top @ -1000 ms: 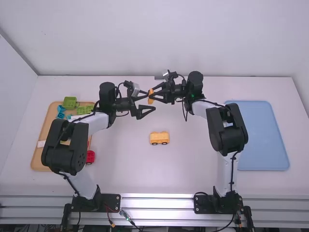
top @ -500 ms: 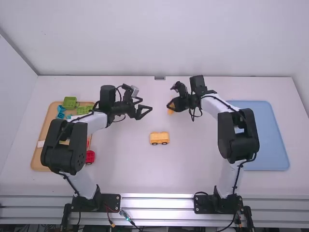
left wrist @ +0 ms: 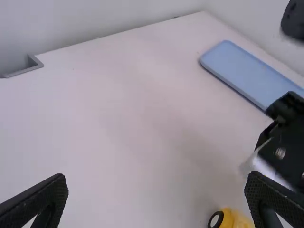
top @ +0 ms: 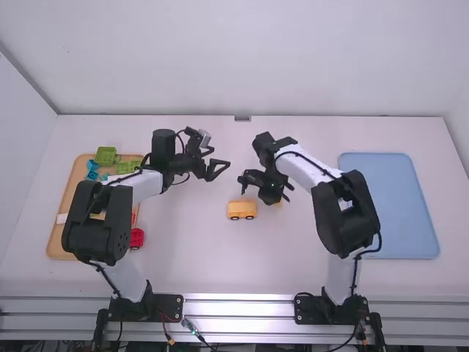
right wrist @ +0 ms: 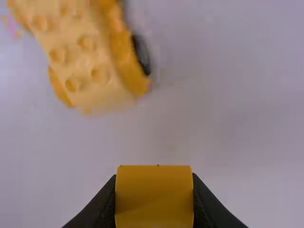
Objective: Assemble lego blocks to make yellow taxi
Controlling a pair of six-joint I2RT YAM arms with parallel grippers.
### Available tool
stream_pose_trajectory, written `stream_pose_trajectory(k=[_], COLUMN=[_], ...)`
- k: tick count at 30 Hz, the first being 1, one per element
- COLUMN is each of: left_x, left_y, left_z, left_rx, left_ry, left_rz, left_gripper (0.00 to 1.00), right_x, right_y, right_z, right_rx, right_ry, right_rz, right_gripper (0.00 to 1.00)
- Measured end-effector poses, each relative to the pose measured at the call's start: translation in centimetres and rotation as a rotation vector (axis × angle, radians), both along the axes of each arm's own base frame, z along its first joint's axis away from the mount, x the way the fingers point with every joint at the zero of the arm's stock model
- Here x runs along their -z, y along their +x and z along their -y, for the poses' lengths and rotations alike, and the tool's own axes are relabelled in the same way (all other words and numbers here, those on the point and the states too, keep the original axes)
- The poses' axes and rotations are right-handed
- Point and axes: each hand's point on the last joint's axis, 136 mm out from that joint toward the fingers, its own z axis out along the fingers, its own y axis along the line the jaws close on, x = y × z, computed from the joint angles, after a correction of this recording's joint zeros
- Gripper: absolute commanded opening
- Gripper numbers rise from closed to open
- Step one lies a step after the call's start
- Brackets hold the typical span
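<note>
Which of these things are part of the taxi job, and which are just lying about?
For the job:
- yellow wheeled base
- yellow block, held in the right gripper

Apparently just lying about:
- green pieces
- blue pieces
- red piece
- blue tray, perhaps for later

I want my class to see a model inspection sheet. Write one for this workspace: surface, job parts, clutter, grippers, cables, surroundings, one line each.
Surface: white table, no spills seen.
Job's things: yellow wheeled base upright, studs uppermost; yellow block held apart from it.
Clutter: tan tray with green blocks and blue blocks; red block by its edge; pale blue tray at far right.
Grippers: left gripper, jaws open and empty; right gripper, jaws closed on the yellow block.
Cables: dark cables along both arms, some looping outward.
Surroundings: pale walls; metal rails at the arms' bases.
</note>
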Motion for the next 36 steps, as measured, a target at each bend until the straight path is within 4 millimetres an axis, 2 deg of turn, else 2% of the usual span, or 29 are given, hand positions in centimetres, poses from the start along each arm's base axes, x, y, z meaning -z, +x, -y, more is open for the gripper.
stream_pose_trajectory(k=[3, 9, 14, 16, 17, 21, 22, 27, 28, 33, 36], left_x=[0.1, 0.1, 0.1, 0.1, 0.1, 0.1, 0.1, 0.1, 0.0, 0.1, 0.1], left_y=[-0.1, 0.0, 0.0, 0.0, 0.0, 0.0, 0.0, 0.0, 0.0, 0.0, 0.0], left_z=[0.0, 0.0, -0.1, 0.0, 0.0, 0.0, 0.0, 0.0, 0.0, 0.0, 0.0], left_rx=[0.003, 0.004, 0.005, 0.005, 0.005, 0.005, 0.005, 0.005, 0.005, 0.004, -0.001], left_ry=[0.006, 0.011, 0.012, 0.012, 0.012, 0.012, 0.012, 0.012, 0.012, 0.012, 0.005], left_rz=[0.002, 0.009, 0.013, 0.015, 0.015, 0.015, 0.014, 0.015, 0.016, 0.015, 0.002], left_gripper=[0.99, 0.99, 0.99, 0.99, 0.99, 0.99, 0.99, 0.99, 0.99, 0.99, 0.99], right_x=[0.7, 1.9, 3.2, 3.3, 3.3, 3.4, 3.4, 3.4, 3.4, 3.2, 2.6], right_y=[-0.5, 0.3, -0.7, -0.5, -0.5, -0.5, -0.5, -0.6, -0.6, -0.6, 0.5], right_z=[0.5, 0.7, 1.9, 1.8, 1.8, 1.6, 1.6, 1.3, 1.3, 1.3, 0.7], right_rx=[-0.047, -0.067, -0.055, -0.055, -0.055, -0.068, -0.069, -0.072, -0.075, -0.065, -0.056], right_ry=[-0.04, -0.03, -0.046, -0.042, -0.042, -0.033, -0.029, -0.015, -0.013, -0.014, 0.008], right_rz=[-0.018, 0.027, 0.001, 0.012, 0.012, 0.014, 0.012, 0.007, 0.006, 0.002, 0.036], right_gripper=[0.0, 0.0, 0.0, 0.07, 0.07, 0.27, 0.4, 0.85, 0.99, 0.99, 0.99])
